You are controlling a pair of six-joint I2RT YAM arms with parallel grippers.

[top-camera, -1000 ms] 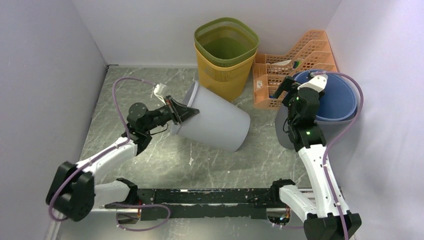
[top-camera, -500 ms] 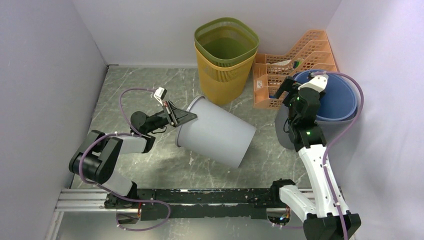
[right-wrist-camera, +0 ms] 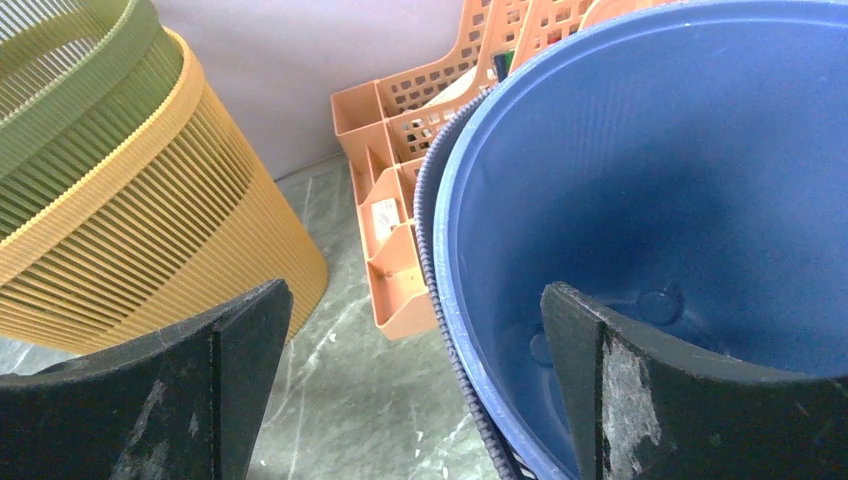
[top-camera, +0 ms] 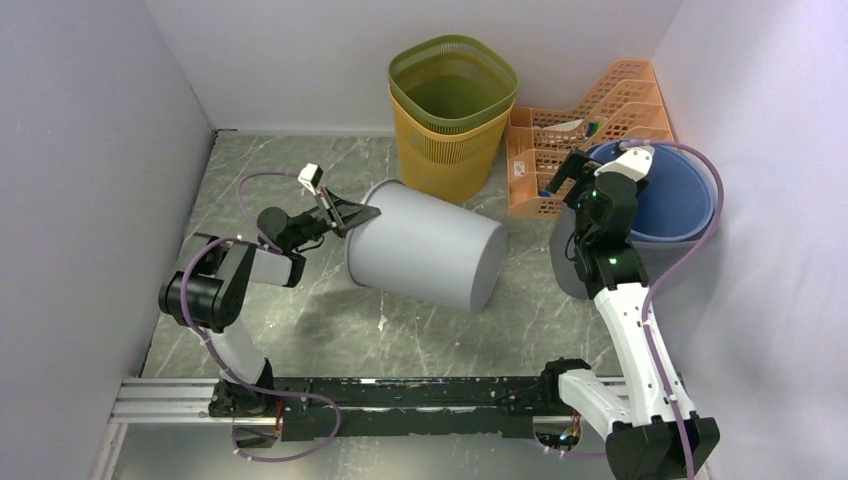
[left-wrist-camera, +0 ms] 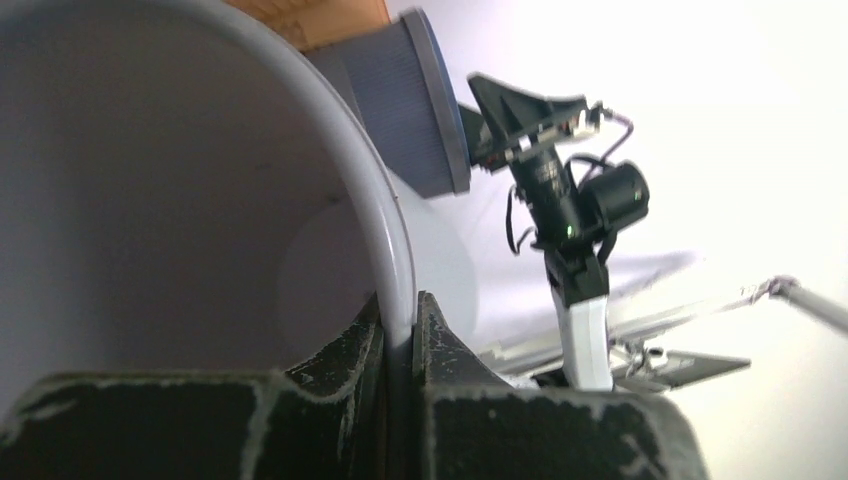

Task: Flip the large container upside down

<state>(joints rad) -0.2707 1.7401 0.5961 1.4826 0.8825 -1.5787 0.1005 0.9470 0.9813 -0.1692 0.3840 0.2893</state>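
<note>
The large grey container (top-camera: 430, 255) lies tipped on its side in the middle of the table, its open mouth facing left. My left gripper (top-camera: 352, 222) is shut on its rim. In the left wrist view the two fingers (left-wrist-camera: 400, 335) pinch the pale rim (left-wrist-camera: 372, 190), one inside the container and one outside. My right gripper (top-camera: 580, 172) is open and empty; its jaws (right-wrist-camera: 412, 290) straddle the rim of a blue bucket (right-wrist-camera: 640, 180) without touching it.
The blue bucket (top-camera: 680, 205) sits nested in a grey ribbed one at the right wall. A green basket stacked in a yellow one (top-camera: 452, 95) stands at the back. An orange rack (top-camera: 600, 100) stands behind the bucket. The walls are close on both sides.
My left arm has folded back toward its base and turned the grey container by its rim, so it lies more level on its side. My right gripper has shifted only slightly.
</note>
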